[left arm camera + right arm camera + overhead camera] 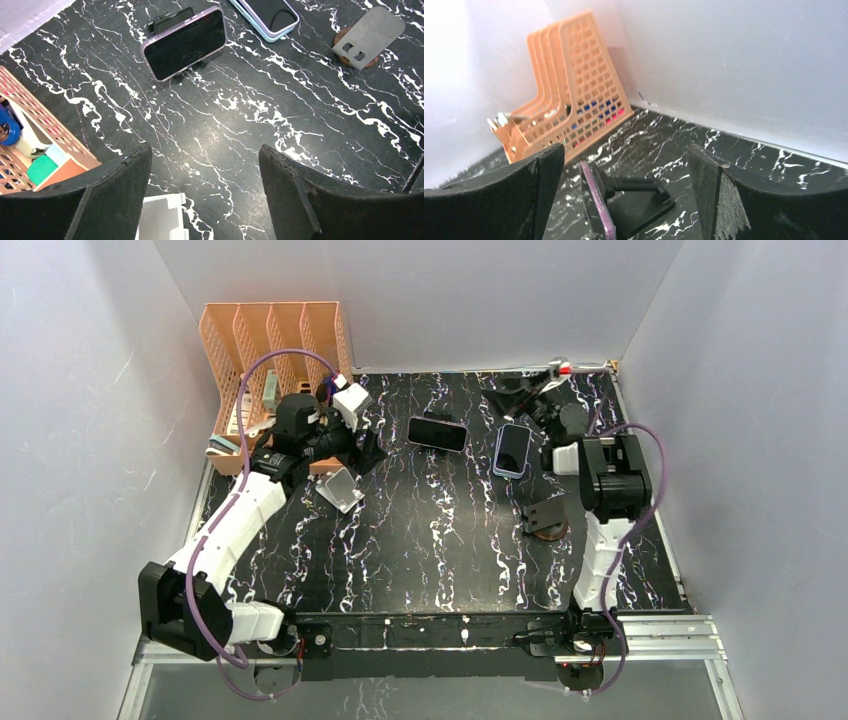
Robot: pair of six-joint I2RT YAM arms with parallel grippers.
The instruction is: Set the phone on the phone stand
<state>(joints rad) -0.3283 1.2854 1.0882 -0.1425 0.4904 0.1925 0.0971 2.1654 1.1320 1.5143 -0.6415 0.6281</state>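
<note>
A phone with a dark screen and a purple case leans in landscape on a black phone stand at the middle back of the table. In the right wrist view its purple edge shows side-on, beyond the fingers and nearer the left one, touching neither. My right gripper is open and empty, to the right of the stand. To the left of the stand, my left gripper hangs open and empty above the bare table.
A second phone in a light blue case lies flat beside the right gripper. A grey stand on a brown disc, a silver stand and an orange rack are around.
</note>
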